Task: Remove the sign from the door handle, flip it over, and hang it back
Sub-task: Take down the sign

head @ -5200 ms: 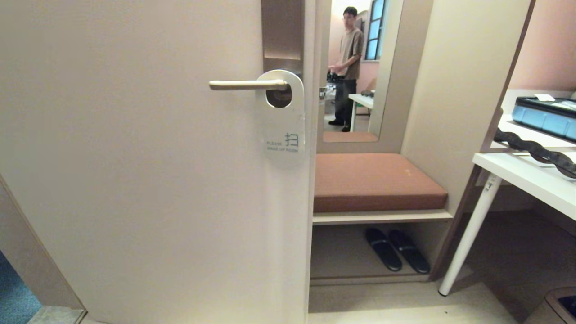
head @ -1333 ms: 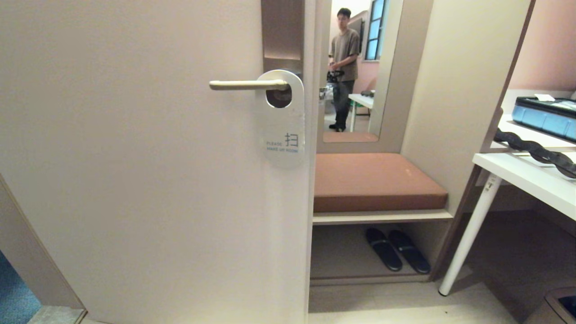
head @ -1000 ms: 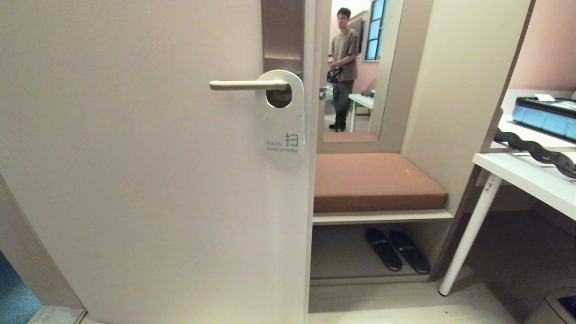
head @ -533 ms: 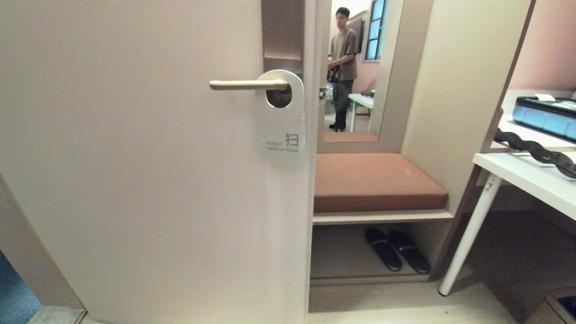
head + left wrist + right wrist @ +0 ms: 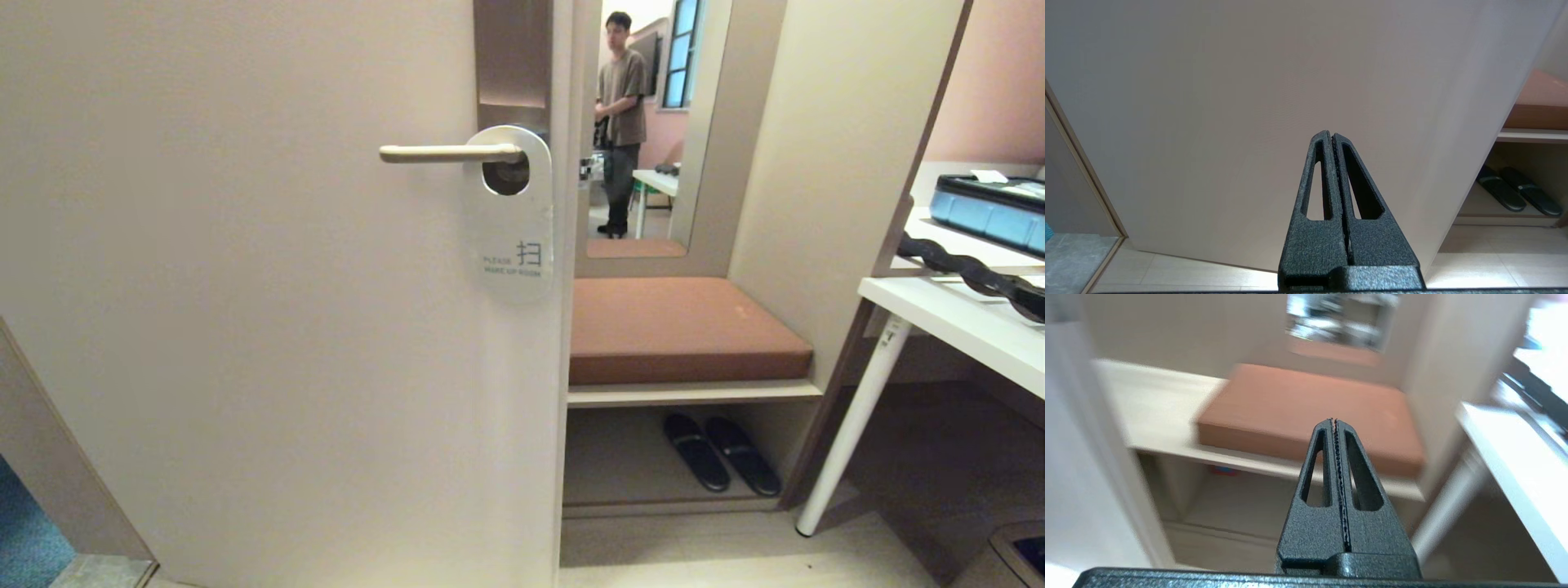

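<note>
Head camera faced the door [image 5: 245, 327] close up, left wrist looked low at it, right wrist faced the bench cushion [image 5: 1310, 416], shared with head.

sign [image 5: 513, 220]: white, grey text | door handle [image 5: 449, 153]: pale brass | cushion [image 5: 678, 327]: rust-brown

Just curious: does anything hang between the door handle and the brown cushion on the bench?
Yes, in the head view the sign hangs from the door handle, white face out, left of the cushion.

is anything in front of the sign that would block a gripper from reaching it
Nothing visible does. The sign hangs in the open on the door handle, white face out. Neither gripper shows in the head view, so their paths cannot be judged.
</note>
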